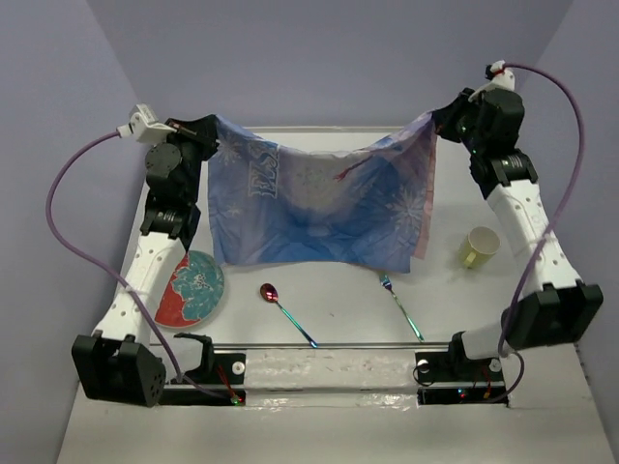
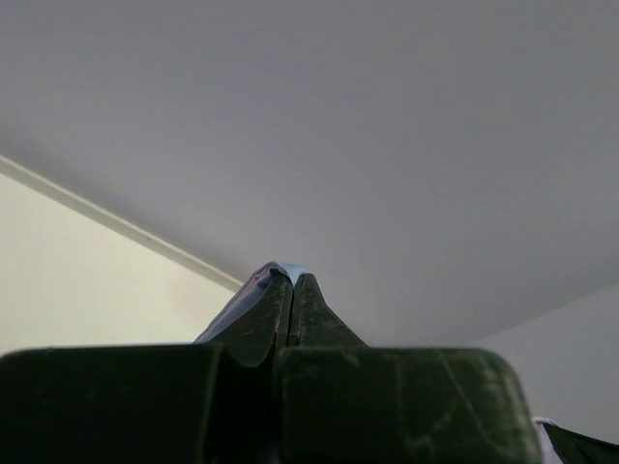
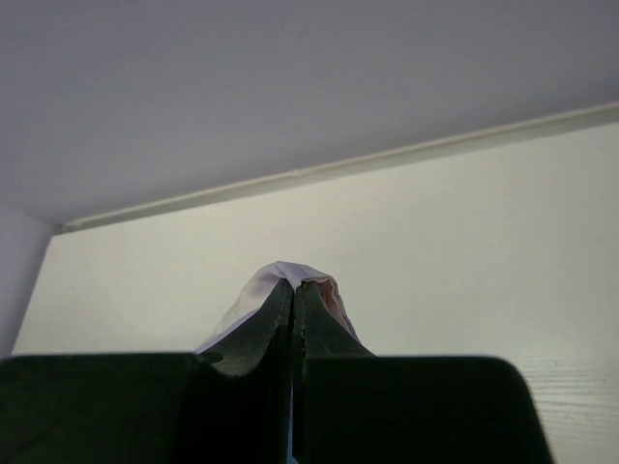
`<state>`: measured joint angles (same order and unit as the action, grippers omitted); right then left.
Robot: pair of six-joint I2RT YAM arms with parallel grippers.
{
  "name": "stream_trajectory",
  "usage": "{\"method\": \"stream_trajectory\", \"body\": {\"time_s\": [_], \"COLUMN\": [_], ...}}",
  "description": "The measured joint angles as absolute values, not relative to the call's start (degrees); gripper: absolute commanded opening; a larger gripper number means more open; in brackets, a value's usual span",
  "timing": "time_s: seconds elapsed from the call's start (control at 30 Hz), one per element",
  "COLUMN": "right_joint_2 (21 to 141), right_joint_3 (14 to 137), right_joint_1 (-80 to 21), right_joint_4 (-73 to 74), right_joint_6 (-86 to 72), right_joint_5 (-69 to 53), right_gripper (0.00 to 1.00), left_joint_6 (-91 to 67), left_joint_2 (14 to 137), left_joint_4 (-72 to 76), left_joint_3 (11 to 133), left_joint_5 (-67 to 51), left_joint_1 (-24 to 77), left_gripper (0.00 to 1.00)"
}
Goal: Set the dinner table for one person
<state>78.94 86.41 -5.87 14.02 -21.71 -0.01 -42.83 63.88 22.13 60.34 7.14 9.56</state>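
A blue printed cloth placemat hangs stretched between my two grippers above the white dinner table. My left gripper is shut on its left top corner; a blue fold of cloth shows over the closed fingertips. My right gripper is shut on its right top corner, and pale cloth wraps the tips. The placemat sags in the middle and its lower edge hangs near the table. On the table lie a plate, a spoon, a fork and a yellow cup.
The plate is red and teal, beside the left arm. The spoon and fork lie near the front rail. The cup stands close to the right arm. Purple walls enclose the table on three sides.
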Motion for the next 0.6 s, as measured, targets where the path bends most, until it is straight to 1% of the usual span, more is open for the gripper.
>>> {"method": "stream_trajectory", "body": {"time_s": [0.07, 0.13, 0.2, 0.33, 0.47, 0.53, 0.57, 0.6], "right_joint_2": [84.16, 90.63, 94.52, 94.78, 89.58, 85.27, 84.58, 82.83], "right_joint_3": [89.30, 95.77, 101.67, 107.70, 104.68, 96.71, 95.24, 89.69], "right_joint_1": [-5.08, -3.68, -2.81, -2.20, -2.15, -2.17, -2.17, -2.15], "right_joint_4": [15.25, 17.74, 18.96, 19.40, 17.85, 14.35, 14.04, 12.34], "right_joint_6": [-21.65, -21.76, -21.78, -21.26, -21.15, -21.39, -21.54, -22.06], "right_joint_5": [-1.08, -3.20, -4.19, -5.30, -5.74, -6.04, -6.07, -6.26], "right_gripper": [0.00, 0.00, 0.00, 0.00, 0.00, 0.00, 0.00, 0.00], "left_joint_6": [-43.35, -43.75, -43.99, -44.21, -45.54, -46.41, -47.11, -47.75], "left_joint_2": [67.66, 70.89, 72.84, 73.28, 71.44, 70.15, 69.52, 68.69], "left_joint_4": [21.02, 19.70, 18.94, 19.44, 22.39, 23.94, 25.26, 27.35], "left_joint_3": [62.46, 65.98, 69.34, 74.30, 72.31, 68.47, 65.67, 60.93], "left_joint_5": [5.78, 4.49, 3.49, 1.93, 0.36, -0.30, -0.84, -1.41], "left_joint_1": [7.77, 6.20, 5.17, 3.95, 3.27, 3.25, 3.22, 3.18], "left_gripper": [0.00, 0.00, 0.00, 0.00, 0.00, 0.00, 0.00, 0.00]}}
